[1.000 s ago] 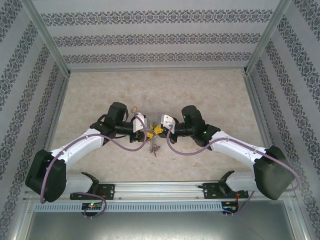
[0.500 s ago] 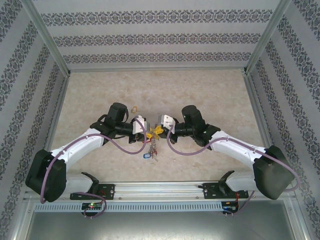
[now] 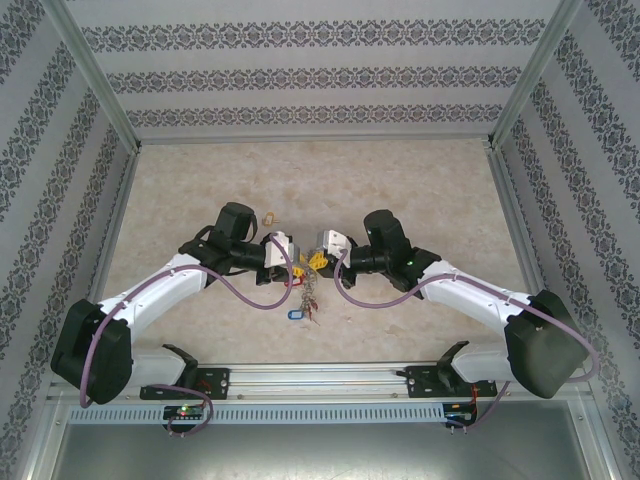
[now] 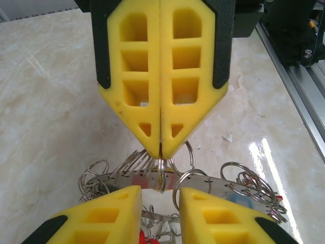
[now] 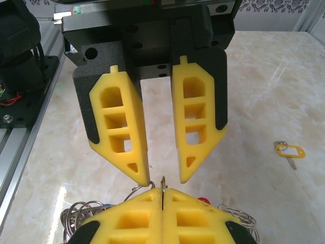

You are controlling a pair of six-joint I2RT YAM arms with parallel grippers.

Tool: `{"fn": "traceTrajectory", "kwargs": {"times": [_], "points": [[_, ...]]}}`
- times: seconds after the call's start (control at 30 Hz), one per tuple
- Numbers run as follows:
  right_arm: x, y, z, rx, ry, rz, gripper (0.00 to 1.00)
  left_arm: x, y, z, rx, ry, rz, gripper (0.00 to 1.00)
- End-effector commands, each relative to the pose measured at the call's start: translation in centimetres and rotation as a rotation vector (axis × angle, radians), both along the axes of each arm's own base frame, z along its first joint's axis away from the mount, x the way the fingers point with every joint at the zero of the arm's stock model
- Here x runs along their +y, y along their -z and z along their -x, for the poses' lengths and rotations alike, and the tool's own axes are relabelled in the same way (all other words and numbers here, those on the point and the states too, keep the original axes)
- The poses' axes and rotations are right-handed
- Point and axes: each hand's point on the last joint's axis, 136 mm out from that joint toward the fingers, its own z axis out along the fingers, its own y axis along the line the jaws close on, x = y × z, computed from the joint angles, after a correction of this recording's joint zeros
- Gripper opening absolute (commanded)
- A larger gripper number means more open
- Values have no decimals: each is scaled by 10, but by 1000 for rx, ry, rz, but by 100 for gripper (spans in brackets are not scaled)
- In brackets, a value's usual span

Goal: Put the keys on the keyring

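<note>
**A:** What's different from a second ago?

**B:** Working from the left, both arms have hardly shifted over the table [image 3: 420, 180]. The bunch between them has changed. A second ago it was a short grey clump. Now the keys [image 3: 306, 302] trail further toward the arm bases, with a blue tag [image 3: 296, 315] out at the near-left end and a speck of red just beside it.

**A:** What does that mean for the job?

**B:** I'd judge the keyring [image 4: 147, 180] has swung or been let down, so it's probably carried by one grip rather than two. That looks like a re-grip in the middle of threading. The task isn't finished either: a yellow-tagged key [image 5: 289, 152] lies alone on the table, well apart from the ring.

**A:** And the left end effector [image 4: 160, 195]?

**B:** Its yellow pads are spread apart with nothing between them. In its own wrist view they sit on the near side of the flat grey band with its punched holes. I can't tell whether either pad touches the metal.

**A:** Where's the ring itself?

**B:** It's in the middle, right between the two sets of fingers. Small wire loops fan along its rim and the tagged keys lie below.

**A:** And the right end effector [image 5: 162, 195]?

**B:** Its pads are pressed together on one small split ring [image 4: 161, 174], which stands on edge in the seam between them, just at the keyring's rim. That pinch looks thin, so I'd judge a slip to be the main risk before the left closes again
</note>
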Motion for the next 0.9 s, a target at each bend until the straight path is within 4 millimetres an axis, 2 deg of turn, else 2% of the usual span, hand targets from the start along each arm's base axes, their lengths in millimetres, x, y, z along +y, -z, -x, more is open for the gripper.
{"fn": "traceTrajectory", "kwargs": {"times": [0.0, 0.4, 0.53, 0.73, 0.87], "points": [[6, -26, -2, -57, -45, -62, 0, -3, -11, -1, -21, 25, 32, 25], [8, -27, -4, -53, -44, -62, 0, -6, -12, -2, 5, 39, 39, 24], [6, -26, -4, -56, -41, -56, 0, 6, -9, -3, 0, 18, -16, 31], [4, -24, -5, -63, -26, -44, 0, 35, -25, -15, -62, -87, -8, 38], [5, -24, -5, -62, -28, -45, 0, 33, -31, -15, -58, -85, 29, 38]]}}
